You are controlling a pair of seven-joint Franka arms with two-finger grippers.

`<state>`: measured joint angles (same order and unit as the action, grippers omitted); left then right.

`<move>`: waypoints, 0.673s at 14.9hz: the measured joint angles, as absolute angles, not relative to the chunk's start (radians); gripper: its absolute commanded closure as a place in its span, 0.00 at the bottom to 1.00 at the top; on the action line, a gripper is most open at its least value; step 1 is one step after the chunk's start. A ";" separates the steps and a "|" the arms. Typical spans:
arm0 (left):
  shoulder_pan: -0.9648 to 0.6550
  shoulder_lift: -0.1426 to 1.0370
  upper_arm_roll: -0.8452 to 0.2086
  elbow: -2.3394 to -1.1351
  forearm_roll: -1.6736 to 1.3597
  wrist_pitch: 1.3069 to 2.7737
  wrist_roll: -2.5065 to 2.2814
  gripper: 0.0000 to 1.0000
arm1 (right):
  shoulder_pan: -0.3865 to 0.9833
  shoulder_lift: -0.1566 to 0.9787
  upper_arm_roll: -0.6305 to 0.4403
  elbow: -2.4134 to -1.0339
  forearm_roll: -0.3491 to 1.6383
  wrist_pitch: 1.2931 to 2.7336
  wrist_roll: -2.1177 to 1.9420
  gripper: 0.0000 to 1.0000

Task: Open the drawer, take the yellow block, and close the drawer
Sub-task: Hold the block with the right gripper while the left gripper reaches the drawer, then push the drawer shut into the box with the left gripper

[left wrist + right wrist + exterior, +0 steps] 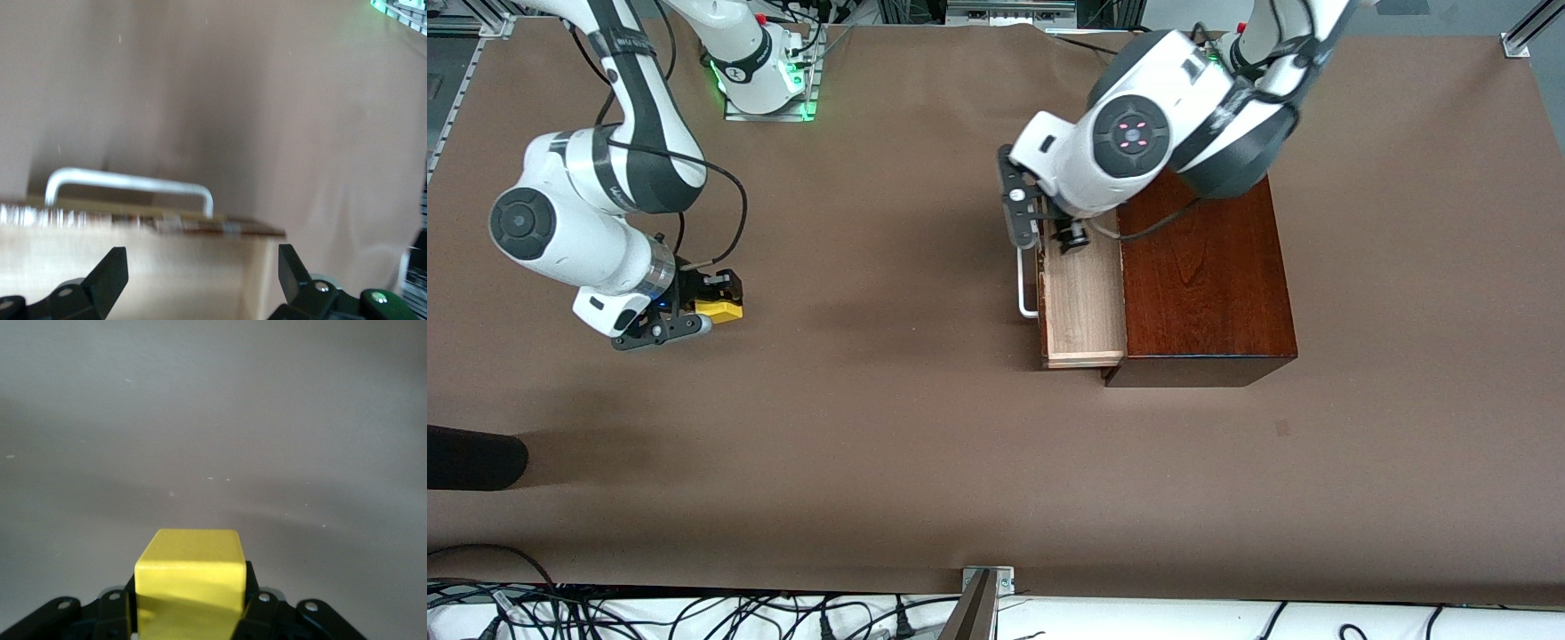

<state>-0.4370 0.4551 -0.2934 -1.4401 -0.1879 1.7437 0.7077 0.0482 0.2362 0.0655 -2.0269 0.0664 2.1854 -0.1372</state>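
Overhead first: brown-covered table; glossy dark reddish-brown wooden box toward the left arm's end; its drawer, pale light wood inside, stands pulled out toward the right arm's end, with a white U-shaped bar handle on its front; left gripper over the open drawer, just inside the front panel near the handle, nothing seen in it; right gripper well above bare table toward the right arm's end, well apart from the box, fingers closed on a small bright-yellow cube, the yellow block; the block does not touch the cloth.

Left wrist view next: two black fingertips spread wide apart, empty; pale drawer interior between and below them; drawer front edge and white handle ahead, somewhat blurred; brown table past it.

Right wrist view last: yellow block clamped between the black fingers, one to each side of it; plain brown table surface ahead.
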 measured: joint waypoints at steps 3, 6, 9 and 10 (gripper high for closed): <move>-0.494 0.522 -0.294 -1.432 -0.109 1.879 0.748 0.00 | 0.037 0.238 0.065 -2.130 0.066 2.302 -0.128 1.00; -0.564 0.577 -0.295 -1.431 0.008 1.951 0.756 0.00 | 0.033 0.249 0.065 -2.189 0.066 2.373 -0.084 1.00; -0.601 0.639 -0.294 -1.431 0.118 1.968 0.756 0.00 | 0.030 0.282 0.065 -2.220 0.066 2.422 -0.059 1.00; -0.603 0.656 -0.294 -1.431 0.142 1.975 0.756 0.00 | 0.029 0.293 0.065 -2.221 0.066 2.431 -0.056 1.00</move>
<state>-0.6034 0.6555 -0.2942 -1.4309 0.1416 1.9754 0.7559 0.0288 0.2934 0.0652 -2.2208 0.0664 2.4309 -0.0555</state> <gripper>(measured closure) 0.000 0.445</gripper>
